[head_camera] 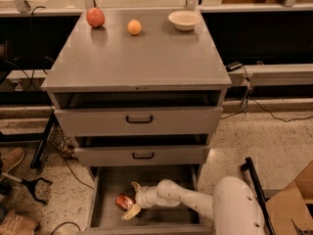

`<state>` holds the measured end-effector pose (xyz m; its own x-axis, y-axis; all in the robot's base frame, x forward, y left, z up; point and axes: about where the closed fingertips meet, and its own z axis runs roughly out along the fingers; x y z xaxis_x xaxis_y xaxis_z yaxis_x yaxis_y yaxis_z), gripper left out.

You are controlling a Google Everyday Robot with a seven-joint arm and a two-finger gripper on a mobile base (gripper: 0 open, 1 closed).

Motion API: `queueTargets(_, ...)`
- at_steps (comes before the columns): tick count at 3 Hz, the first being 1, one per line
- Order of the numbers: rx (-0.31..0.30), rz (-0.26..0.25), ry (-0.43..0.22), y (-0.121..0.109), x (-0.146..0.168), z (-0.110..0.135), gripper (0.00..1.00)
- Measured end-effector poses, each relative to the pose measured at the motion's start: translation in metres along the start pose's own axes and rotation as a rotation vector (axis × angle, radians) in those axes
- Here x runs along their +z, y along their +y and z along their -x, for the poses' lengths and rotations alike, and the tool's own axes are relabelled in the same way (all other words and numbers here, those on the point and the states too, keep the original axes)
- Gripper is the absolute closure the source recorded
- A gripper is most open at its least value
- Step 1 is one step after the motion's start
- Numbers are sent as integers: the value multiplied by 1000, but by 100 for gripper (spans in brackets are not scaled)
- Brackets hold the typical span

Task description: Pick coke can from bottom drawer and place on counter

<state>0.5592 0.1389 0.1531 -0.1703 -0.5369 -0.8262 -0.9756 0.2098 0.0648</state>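
The coke can (pixel 122 201), red with a silvery end, lies on its side on the floor of the pulled-out bottom drawer (pixel 105 214), left of middle. My gripper (pixel 132 199) reaches into the drawer from the right, on a white arm. Its two pale fingers (pixel 130 212) are spread, one behind the can and one in front of it, so the can's right end sits between them. The counter (pixel 146 58) is the grey top of the cabinet, high above the drawer.
On the counter's far edge stand a red apple (pixel 95 17), a small orange fruit (pixel 134 27) and a white bowl (pixel 183 19). The two upper drawers (pixel 139 120) stick out slightly over the bottom one. A cardboard box (pixel 293 204) sits at the lower right.
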Motion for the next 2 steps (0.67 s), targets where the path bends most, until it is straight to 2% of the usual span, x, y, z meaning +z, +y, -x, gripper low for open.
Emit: queueTargets(2, -31, -42, 71, -3, 24, -21, 50)
